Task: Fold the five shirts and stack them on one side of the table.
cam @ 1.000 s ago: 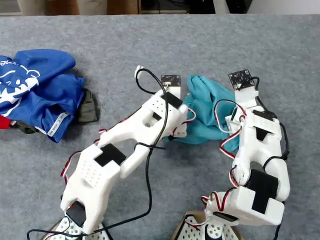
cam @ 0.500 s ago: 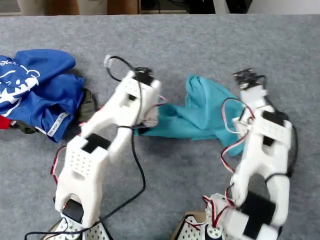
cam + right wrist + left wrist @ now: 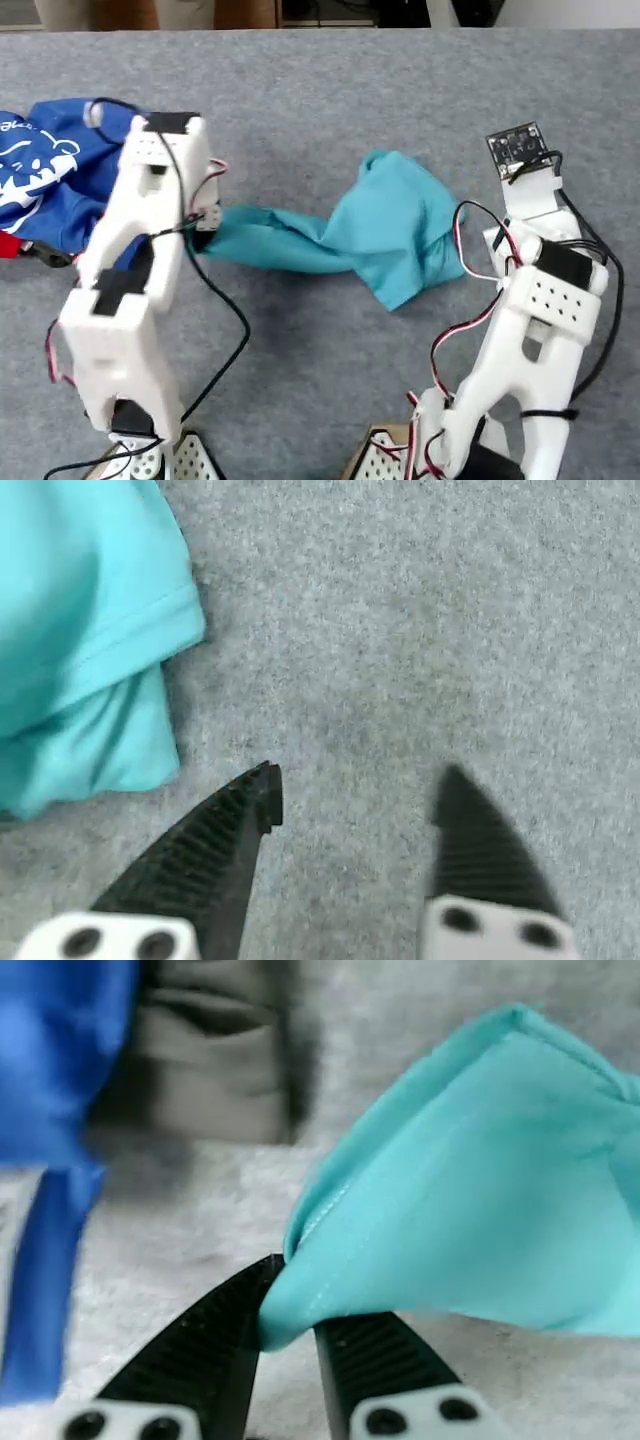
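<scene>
High view: the left arm (image 3: 140, 230) has swung from the middle of the tabletop (image 3: 330, 90) out to the left. It now reaches over the edge of the blue shirt (image 3: 55, 165) heaped at the far left. It has dragged one end of the teal shirt (image 3: 390, 235) along with it. A second ago that shirt was a bunched lump between the two arms. Now it lies as a long strip, narrow and twisted at the left arm's tip and wider and crumpled in the middle of the tabletop. The right arm (image 3: 545, 300) has pulled back to the right, and its tip sits just beside the shirt's right edge.

Left wrist view: the left fingers (image 3: 215, 1340) are pinched tight on a folded corner of the teal shirt, which fans out away from them. Beyond it lie a grey garment (image 3: 210, 1070) and a fold of the blue shirt on the grey tabletop.

Right wrist view: the right fingers (image 3: 210, 850) are spread wide and hold nothing, with bare tabletop between them. The hemmed edge of the teal shirt lies just beside one finger, apart from it.
</scene>
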Controlling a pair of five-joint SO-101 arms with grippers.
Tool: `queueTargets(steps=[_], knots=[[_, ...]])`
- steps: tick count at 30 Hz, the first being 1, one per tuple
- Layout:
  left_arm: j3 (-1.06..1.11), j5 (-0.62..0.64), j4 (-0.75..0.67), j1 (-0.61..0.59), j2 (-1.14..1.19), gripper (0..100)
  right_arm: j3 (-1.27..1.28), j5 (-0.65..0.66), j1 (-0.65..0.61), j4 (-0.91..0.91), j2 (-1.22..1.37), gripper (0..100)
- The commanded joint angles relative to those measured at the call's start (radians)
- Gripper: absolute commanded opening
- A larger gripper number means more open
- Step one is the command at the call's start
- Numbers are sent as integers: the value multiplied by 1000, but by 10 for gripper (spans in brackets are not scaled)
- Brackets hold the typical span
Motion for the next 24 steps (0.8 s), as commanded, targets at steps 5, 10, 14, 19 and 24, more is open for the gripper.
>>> queueTargets(steps=[5,10,14,19,24], knots=[[143,-72,3,-137,-361,18,-18,11,-70,35,-35,18],[-57,-66,-12,-307,-613,18,30,9,-131,17,-30,18],[-261,-52,-55,-431,-730,18,119,6,-147,-58,-35,18],[-483,64,-121,-591,-763,18,240,9,-140,-149,-35,18],[-560,71,-115,-612,-763,18,297,9,-147,-173,-35,21]])
